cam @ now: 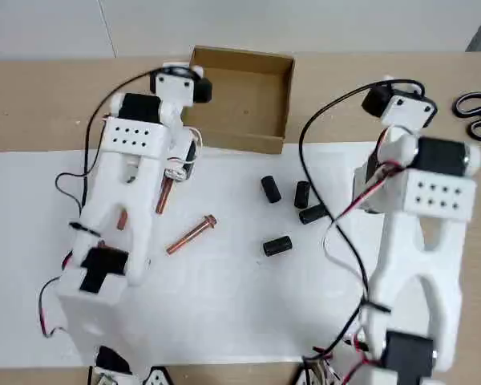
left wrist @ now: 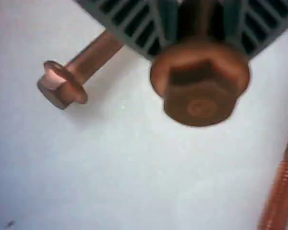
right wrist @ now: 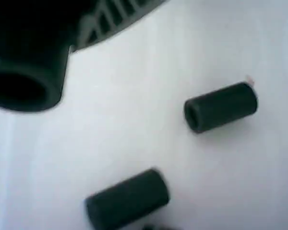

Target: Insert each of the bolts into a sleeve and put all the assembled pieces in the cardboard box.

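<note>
Underneath, white paper (cam: 224, 313) carrying bolts (cam: 191, 234) covers the tan table (cam: 32, 104).

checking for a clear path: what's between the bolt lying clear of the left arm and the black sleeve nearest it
Nothing. In the high view, the stretch from that bolt to the nearest sleeve is bare white paper.
</note>
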Robot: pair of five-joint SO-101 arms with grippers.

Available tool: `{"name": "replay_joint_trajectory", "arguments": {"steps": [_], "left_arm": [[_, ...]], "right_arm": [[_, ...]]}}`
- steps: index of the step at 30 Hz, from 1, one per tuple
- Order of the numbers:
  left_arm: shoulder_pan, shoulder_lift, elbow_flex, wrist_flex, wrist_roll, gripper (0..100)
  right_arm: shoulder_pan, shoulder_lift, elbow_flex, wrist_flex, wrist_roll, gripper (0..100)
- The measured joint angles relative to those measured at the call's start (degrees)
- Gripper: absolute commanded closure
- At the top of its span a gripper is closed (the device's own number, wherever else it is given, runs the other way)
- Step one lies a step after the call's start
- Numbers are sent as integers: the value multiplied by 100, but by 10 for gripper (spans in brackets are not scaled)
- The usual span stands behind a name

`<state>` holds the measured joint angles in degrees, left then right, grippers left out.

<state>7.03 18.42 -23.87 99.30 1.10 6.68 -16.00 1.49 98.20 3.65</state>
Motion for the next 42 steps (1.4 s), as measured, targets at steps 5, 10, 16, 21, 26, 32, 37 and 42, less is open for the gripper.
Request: {"name": "replay_joint_trajectory", "arguments": {"steps": [5,10,16,21,26,32,37,42], "left_arm": [[229,-1037,0,-79,-26,995],[220,-1758,193,-642,431,995],[220,-2593,1477,-1626,1187,995],[220,-3578,3165,-2936,1662,995],[220,-4958,5248,-4686,1890,995],[492,-6716,7420,-6453,1969,995],[765,-7807,8325,-7200,2391,995],[782,-8413,8747,-7560,2620,995]], "right_arm": [[-352,-958,853,-114,0,995],[-668,-1925,1855,-923,0,995],[-1046,-3191,3411,-2180,0,997],[-1336,-4062,4545,-3042,0,997],[-1521,-4615,5204,-3754,0,997],[-1987,-4993,5609,-4220,0,997],[-2453,-5292,5969,-4536,0,997],[-2919,-5881,6453,-4818,0,997]]}}
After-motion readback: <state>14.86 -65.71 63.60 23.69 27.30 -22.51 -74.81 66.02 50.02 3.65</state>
